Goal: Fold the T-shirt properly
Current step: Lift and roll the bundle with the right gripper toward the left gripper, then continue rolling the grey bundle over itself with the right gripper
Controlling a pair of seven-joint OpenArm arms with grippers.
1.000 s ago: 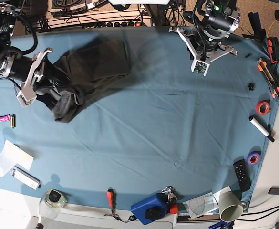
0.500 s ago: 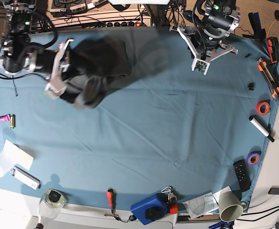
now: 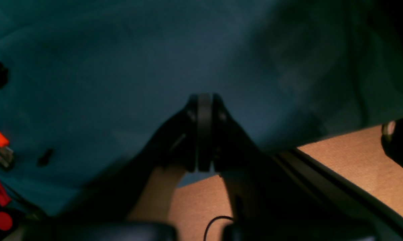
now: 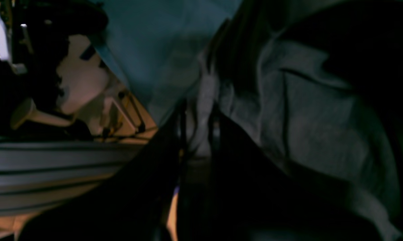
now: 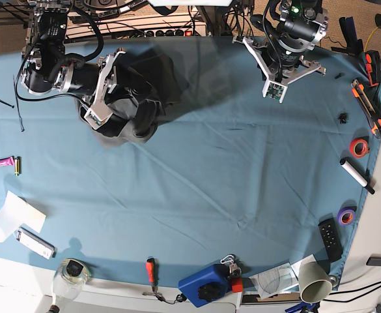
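Pictured from above: T-shirt (image 5: pixel 138 98) bunched in a dark heap at the far left of the blue-teal tablecloth (image 5: pixel 229 169), nowhere near flat. Right gripper (image 5: pixel 122 91) clamped on a gathered pinch of the grey cloth, a fold seen wedged between the nearly closed jaws in the right wrist view (image 4: pixel 201 117). Left gripper (image 5: pixel 278 83) poised over bare tablecloth at the far right, well apart from the garment, jaws pressed fully together and grasping nothing (image 3: pixel 204 134). Collar and sleeves impossible to pick out in the crumpled mass; possibly several layers caught in the one pinch, though the dim wrist view left that unclear.

Judged still at the sorting-out stage, with no fold made. Main risks from here: a grip on more than one layer, likely to drag the heap along as a lump instead of opening it out; a thin hold on an edge, liable to slip free under a quick pull; and the heap's place near the far edge of the table, with cloth apt to slide off under any further pull that way. Tools and tape rolls (image 5: pixel 358 147) along the right edge well clear of the work.
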